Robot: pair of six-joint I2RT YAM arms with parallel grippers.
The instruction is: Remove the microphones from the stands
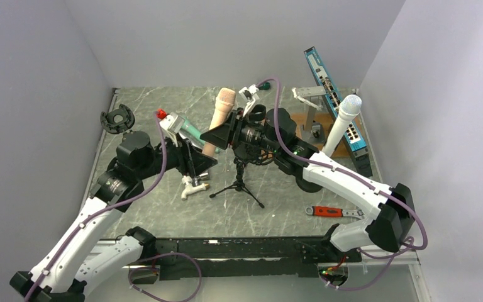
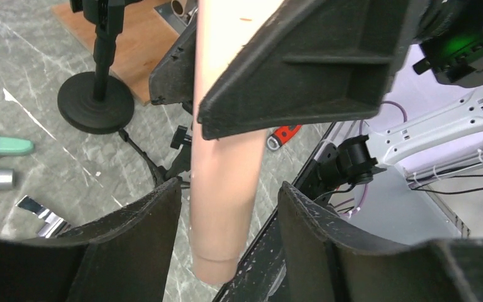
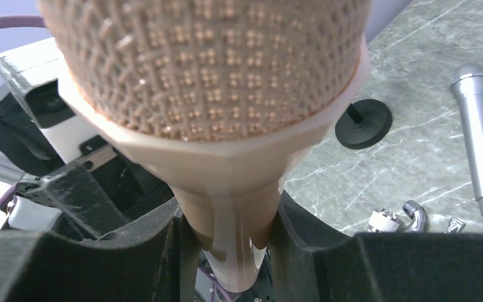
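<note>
A beige-pink microphone (image 1: 220, 119) stands tilted in the middle of the table, head up. My right gripper (image 1: 219, 136) is shut on the middle of its handle, with both fingers pressed against it (image 3: 229, 217). My left gripper (image 1: 200, 162) is open around the lower handle (image 2: 223, 189), with a gap on each side. The handle's bottom end hangs free above the table. The black tripod stand (image 1: 239, 182) stands just right of it; its top is hidden behind my right gripper.
A white microphone (image 1: 343, 123) stands on a second stand at the right, by a blue network switch (image 1: 333, 94). A silver microphone (image 3: 478, 145), a green one (image 2: 3, 145), a round stand base (image 2: 95, 100), a red-handled wrench (image 1: 330, 212) and a black clip (image 1: 117, 118) lie around.
</note>
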